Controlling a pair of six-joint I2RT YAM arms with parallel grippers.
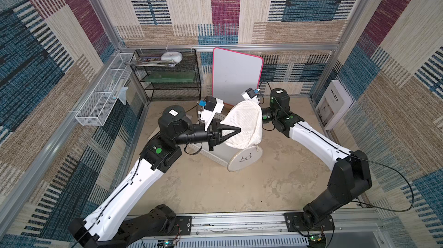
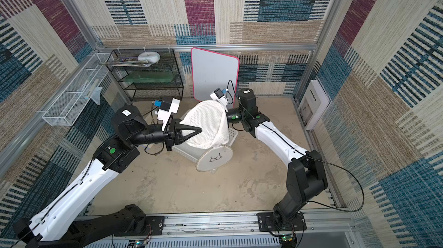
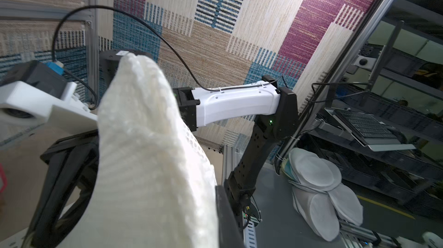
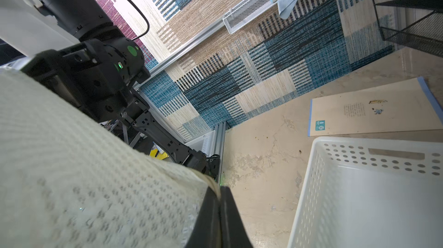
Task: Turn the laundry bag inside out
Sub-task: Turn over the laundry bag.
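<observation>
Inside patterned walls (image 1: 239,7), stained beige tabletop (image 1: 275,186)

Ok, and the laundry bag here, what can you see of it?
The laundry bag is soft white mesh, held up and spread open above the basket. The left gripper pinches one edge, the right gripper the opposite rim. Its round plain panel, marked with small dark spectacles, hangs below, in front of the basket's near side.
</observation>
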